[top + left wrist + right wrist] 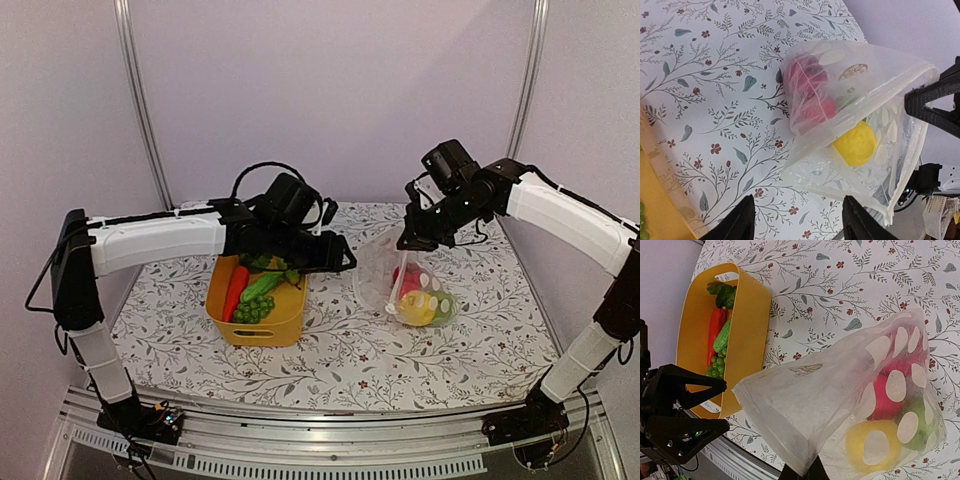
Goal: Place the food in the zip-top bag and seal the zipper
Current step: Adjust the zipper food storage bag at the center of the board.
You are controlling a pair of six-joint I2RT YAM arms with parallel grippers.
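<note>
Right gripper [801, 471] pinches 1 dotted bag [815, 405]; left gripper [798, 205] gapes empty near 1 yellow tub [270, 328].

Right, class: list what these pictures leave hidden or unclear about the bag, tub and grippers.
- Top view: the left arm covers the far end of the yellow tub.
- Right wrist view: white dots mask the green piece in the bag; its kind is unclear.
- Same view: the bottom edge cuts off the jaws of the right gripper.

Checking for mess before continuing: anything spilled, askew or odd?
Nothing spilled or damaged. The zip-top bag sits lopsided: the right gripper pinches its mouth edge and holds it up, so the food inside slumps at its bottom. The rest lies in the yellow tub.
</note>
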